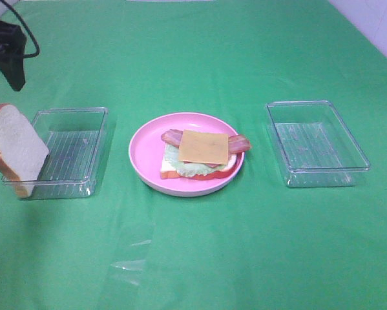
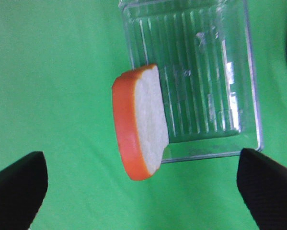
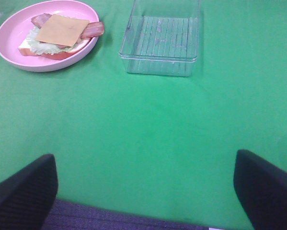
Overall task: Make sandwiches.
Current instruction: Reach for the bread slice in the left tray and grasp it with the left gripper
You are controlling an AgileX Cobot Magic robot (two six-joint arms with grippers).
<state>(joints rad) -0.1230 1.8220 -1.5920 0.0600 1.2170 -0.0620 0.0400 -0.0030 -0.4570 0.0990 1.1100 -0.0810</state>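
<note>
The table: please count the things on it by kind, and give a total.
Clear plastic boxes: 2
Pink plate: 1
Bread slices: 2 (bottom slice, loose slice)
Lettuce: 1
Bacon: 1
Cheese slice: 1
Total: 8

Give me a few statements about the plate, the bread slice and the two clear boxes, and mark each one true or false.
1. The cheese slice lies on top of the stack on the pink plate. True.
2. A second bread slice already covers the cheese. False: the loose bread slice stands tilted at the outer edge of the left clear box, not on the plate.
3. The right clear box has nothing in it. True.
4. The left tool is clamped on the bread slice. False: it is open, its tips apart from the slice.
5. The bacon sticks out on both sides of the cheese. True.
</note>
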